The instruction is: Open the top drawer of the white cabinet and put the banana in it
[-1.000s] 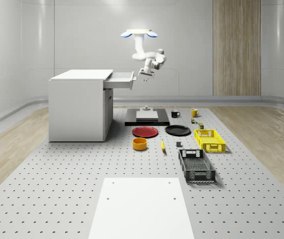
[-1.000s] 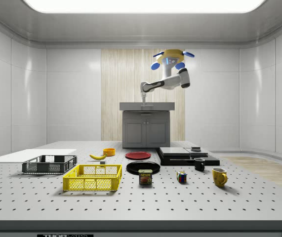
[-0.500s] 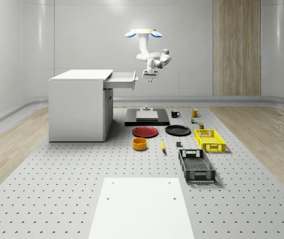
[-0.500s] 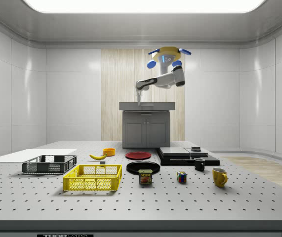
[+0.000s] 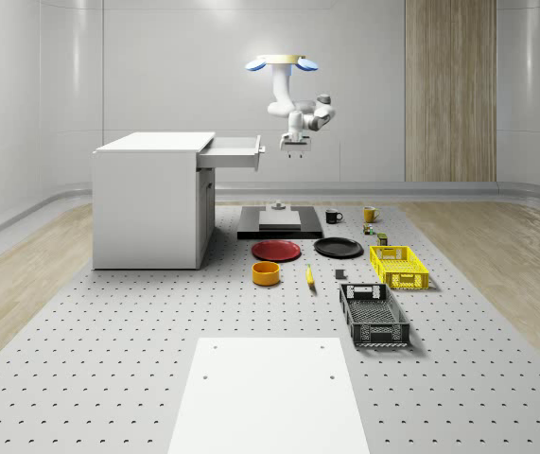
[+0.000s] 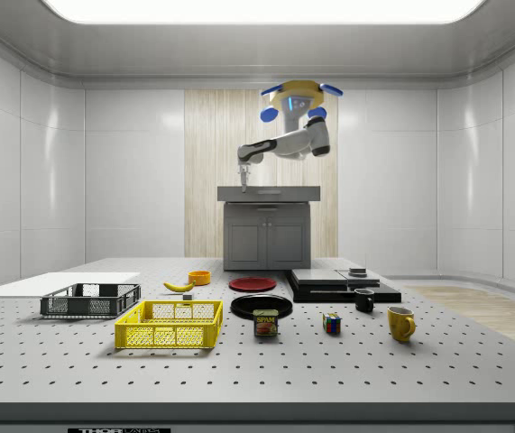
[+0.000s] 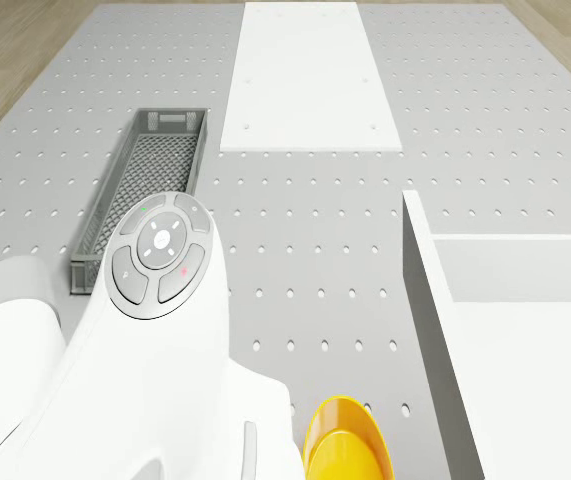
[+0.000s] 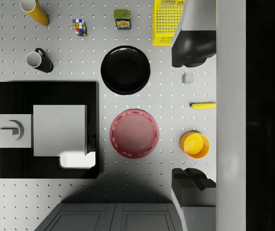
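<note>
1. The fingers [image 8: 193,118] stand spread apart and hold nothing; in the wrist view one dark finger sits at each end of the frame with the banana and the orange bowl seen far below between them, and the gripper [image 5: 295,149] points straight down.
2. The gripper hangs in the air just beyond the front of the top drawer [image 5: 234,151], at about the drawer's height and clear of it, touching nothing.
3. The drone [image 5: 282,63] hovers above and slightly past the drawer's front, over the black slab [image 5: 280,227] on the tabletop, with the arm [image 6: 284,144] bent down towards the drawer.
4. The drawer stands pulled out from the white cabinet [image 5: 151,199], so the opening step looks finished; being free of the drawer front suits turning to the fruit.
5. The banana [image 5: 309,275] lies on the tabletop well below and forward of the drawer, just beside the orange bowl [image 5: 267,272], with the red plate [image 5: 277,250] near it.
6. The next move, as I judge it, calls for a long descent from the drawer to the banana; the spread fingers suit that pickup, and the nearby bowl could be knocked.
</note>
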Robot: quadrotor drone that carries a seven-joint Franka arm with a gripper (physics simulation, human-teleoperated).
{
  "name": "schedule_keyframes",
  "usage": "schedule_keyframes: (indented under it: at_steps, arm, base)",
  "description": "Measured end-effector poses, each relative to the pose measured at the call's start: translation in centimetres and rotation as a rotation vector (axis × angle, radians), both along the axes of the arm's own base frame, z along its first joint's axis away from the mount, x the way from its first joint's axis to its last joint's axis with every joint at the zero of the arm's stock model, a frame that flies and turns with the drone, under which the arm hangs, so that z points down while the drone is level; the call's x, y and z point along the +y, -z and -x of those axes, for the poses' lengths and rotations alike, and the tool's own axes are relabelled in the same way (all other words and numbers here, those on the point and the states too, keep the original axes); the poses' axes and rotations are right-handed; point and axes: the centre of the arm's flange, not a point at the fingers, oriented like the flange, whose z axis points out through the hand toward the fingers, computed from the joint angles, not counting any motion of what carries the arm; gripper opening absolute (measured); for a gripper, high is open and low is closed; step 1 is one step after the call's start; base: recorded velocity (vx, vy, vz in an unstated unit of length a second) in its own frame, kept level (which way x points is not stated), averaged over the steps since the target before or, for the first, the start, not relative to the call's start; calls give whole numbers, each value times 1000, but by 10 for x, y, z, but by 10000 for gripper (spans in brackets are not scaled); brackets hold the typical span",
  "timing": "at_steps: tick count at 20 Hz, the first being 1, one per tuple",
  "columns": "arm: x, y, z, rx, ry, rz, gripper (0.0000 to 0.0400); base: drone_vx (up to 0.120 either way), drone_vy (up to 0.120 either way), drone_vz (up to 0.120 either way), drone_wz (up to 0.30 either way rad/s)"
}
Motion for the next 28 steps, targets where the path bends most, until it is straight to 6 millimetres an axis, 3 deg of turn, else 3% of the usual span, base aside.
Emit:
schedule_keyframes:
  at_steps: [6,17,22,28]
  arm:
    - [0,0,0,0,0,-3,385]
    - [0,0,0,0,0,-4,399]
    - [0,0,0,0,0,-4,400]
    - [0,0,0,0,0,-4,400]
  base:
    - [120,120,0,0]
    - [120,120,0,0]
    - [120,104,-112,0]
    - [7,0,-120,0]
